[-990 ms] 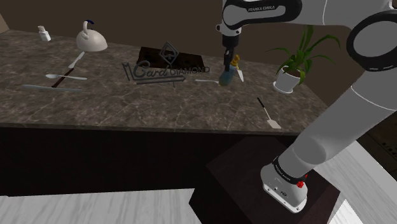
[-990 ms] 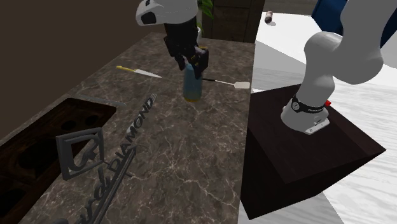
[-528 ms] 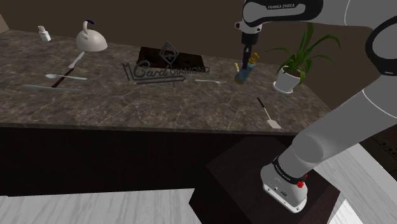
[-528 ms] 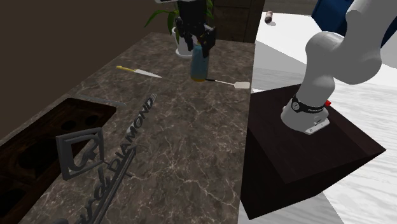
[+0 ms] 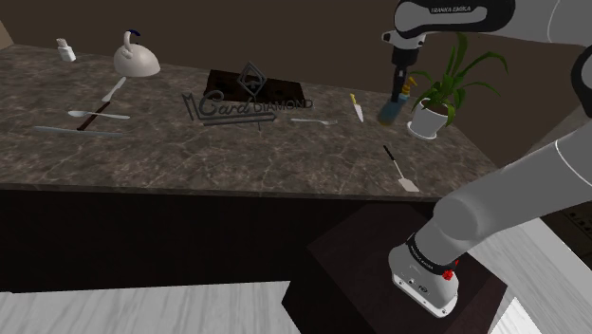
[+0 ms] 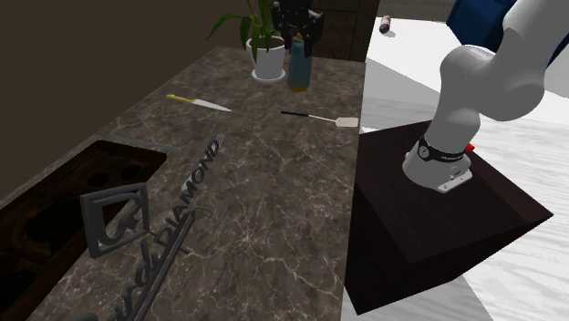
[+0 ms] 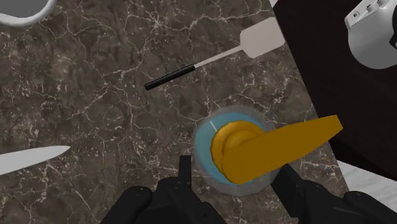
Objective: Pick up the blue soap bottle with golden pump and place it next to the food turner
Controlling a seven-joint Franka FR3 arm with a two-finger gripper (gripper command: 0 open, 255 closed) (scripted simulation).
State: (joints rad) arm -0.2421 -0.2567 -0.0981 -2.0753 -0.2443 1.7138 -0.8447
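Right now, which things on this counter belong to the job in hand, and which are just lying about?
Part of the job:
- soap bottle, clasped in the gripper and off the surface
- turner, lying flat, which the bottle goes next to

Just lying about:
- knife
- potted plant
- sign
- kettle

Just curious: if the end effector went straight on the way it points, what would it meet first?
Probably the dark marbled countertop: the end effector points down, clasping the blue soap bottle, whose base would land first, near the food turner.
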